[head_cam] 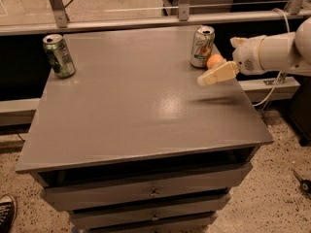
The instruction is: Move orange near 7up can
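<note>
The orange (214, 61) rests on the grey table (121, 115) at its far right, right beside the 7up can (202, 46), a pale can with green and orange markings that stands upright. My gripper (219, 71) reaches in from the right on a white arm and hovers just above the table, just in front of and to the right of the orange. It is open and holds nothing. One cream finger (216, 75) points left in front of the orange and casts a blurred shadow on the table below. The other finger is hidden.
A darker green can (59, 55) stands upright at the table's far left corner. A metal rail (146, 23) runs along the back edge. Drawers sit under the tabletop. A cable hangs at the right, off the table.
</note>
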Action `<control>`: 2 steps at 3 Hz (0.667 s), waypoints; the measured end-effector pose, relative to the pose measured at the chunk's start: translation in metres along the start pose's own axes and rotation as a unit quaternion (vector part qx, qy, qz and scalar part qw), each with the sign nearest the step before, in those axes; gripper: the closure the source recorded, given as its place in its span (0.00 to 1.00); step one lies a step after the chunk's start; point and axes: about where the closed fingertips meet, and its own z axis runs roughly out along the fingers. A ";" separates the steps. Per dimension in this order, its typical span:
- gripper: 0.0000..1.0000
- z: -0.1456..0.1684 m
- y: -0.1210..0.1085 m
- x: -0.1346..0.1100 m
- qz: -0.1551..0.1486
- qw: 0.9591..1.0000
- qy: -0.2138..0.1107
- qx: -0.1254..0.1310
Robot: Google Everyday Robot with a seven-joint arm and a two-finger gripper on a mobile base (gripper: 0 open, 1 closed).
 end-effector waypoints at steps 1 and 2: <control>0.00 -0.044 0.026 -0.003 -0.046 0.998 0.012 -0.033; 0.00 -0.046 0.033 0.000 -0.051 0.997 0.017 -0.047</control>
